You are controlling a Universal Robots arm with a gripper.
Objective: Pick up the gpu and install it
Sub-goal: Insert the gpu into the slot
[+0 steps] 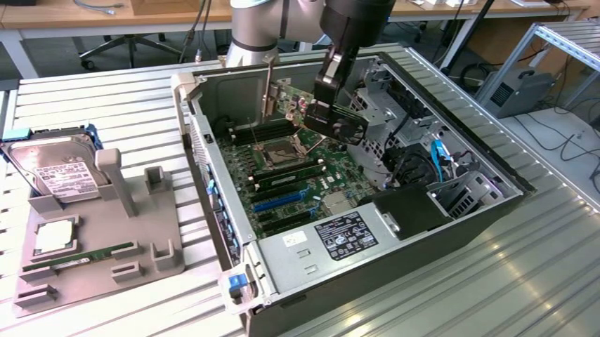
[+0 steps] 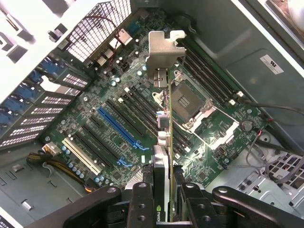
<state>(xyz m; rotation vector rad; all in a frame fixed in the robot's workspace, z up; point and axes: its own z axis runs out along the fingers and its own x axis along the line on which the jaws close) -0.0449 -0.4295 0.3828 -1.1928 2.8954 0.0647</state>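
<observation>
Observed gpu (image 1: 339, 125) clamped on edge in closed hand (image 1: 325, 100), held over motherboard (image 1: 291, 175) inside open PC case (image 1: 422, 253). Logged long axis running 4 to 10 o'clock in exterior view, silver bracket (image 1: 267, 90) at 10 o'clock end. Cannot tell contact with slots (image 2: 116, 126).

Hard drive (image 1: 58, 172) and green memory stick (image 1: 80, 260) on grey holder (image 1: 105, 226), beside open computer case (image 1: 412, 281)

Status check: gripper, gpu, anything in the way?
Gripper shut on the gpu. Card held edge-on above the motherboard inside the open case, not yet seated. Expansion slots look unobstructed.
</observation>
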